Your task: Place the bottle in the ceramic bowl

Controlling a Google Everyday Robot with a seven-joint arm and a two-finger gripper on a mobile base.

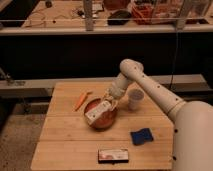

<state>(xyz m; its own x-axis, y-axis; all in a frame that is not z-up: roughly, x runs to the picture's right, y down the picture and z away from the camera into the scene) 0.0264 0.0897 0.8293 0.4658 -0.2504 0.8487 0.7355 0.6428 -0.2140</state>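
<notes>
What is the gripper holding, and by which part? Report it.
The gripper is at the upper end of the bottle, which lies tilted in the ceramic bowl; whether it grips cannot be told.

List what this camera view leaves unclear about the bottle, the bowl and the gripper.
- Gripper: blurred, over the ceramic bowl at the bottle; whether it grips the bottle is unclear.
- Bottle: label too blurred to read.
- Bowl: the bottle hides part of its inside.
- Small flat box at the table's front edge: print unreadable.
</notes>
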